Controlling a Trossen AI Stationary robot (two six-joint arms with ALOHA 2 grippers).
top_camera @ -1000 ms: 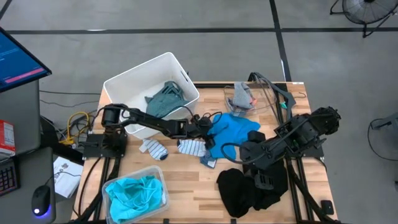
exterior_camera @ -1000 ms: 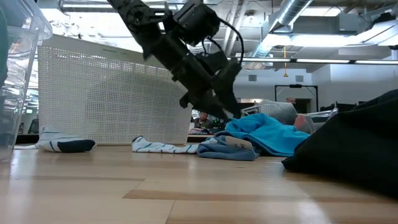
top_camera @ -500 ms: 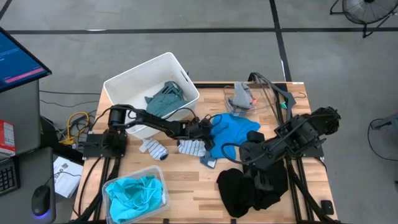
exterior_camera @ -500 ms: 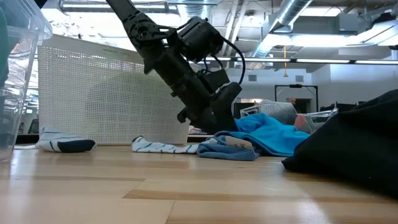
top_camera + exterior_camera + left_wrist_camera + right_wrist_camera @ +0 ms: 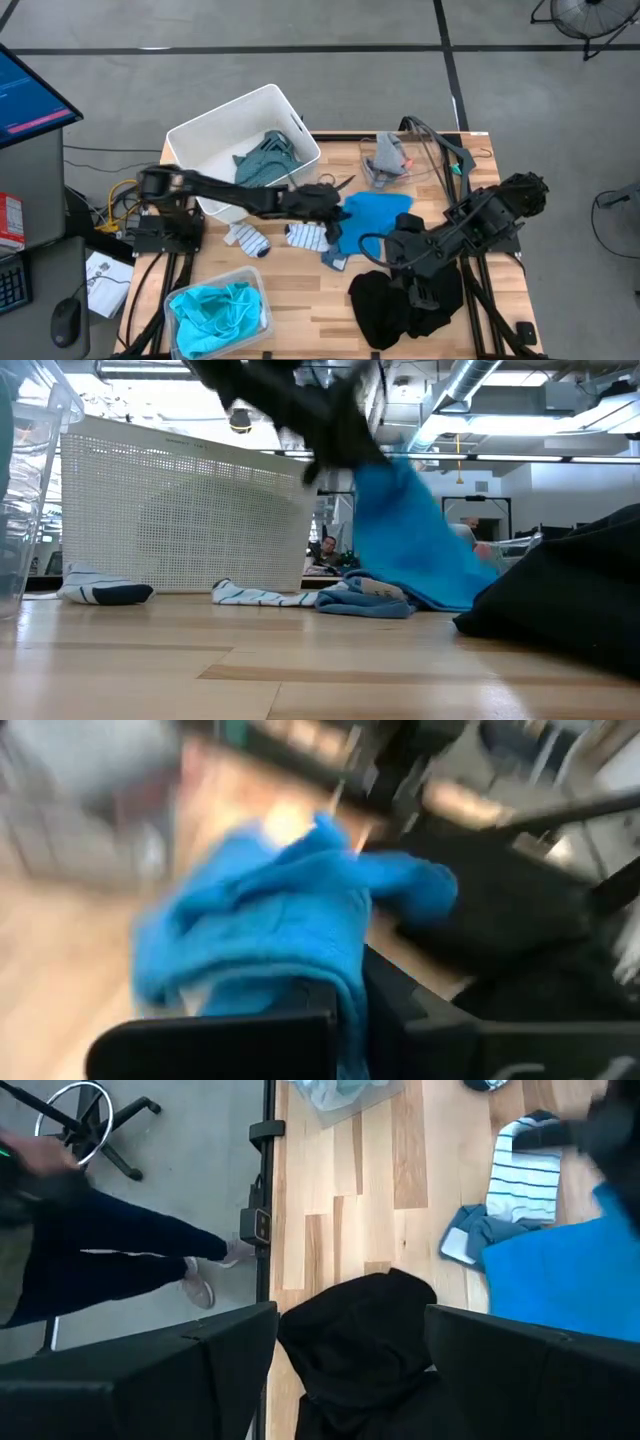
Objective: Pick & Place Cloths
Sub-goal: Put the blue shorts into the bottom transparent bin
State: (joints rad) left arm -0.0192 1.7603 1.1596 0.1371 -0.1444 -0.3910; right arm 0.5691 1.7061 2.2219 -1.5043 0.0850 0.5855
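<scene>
The left gripper [image 5: 328, 197] is clenched on the blue shirt [image 5: 370, 222], lifting its edge mid-table beside the white bin [image 5: 200, 135]; the right gripper [image 5: 385, 252], fingers apart, waits.

Left pincer [image 5: 328, 203] grips the blue shirt [image 5: 372, 218] beside the white bin [image 5: 205, 135]

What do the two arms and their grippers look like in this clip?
Both arms are dark, nearly black, jointed links on black frame bases. The left gripper has slim dark fingers; a black cable loops by the right arm. The right gripper shows two broad, flat black fingers. No markings are legible.
</scene>
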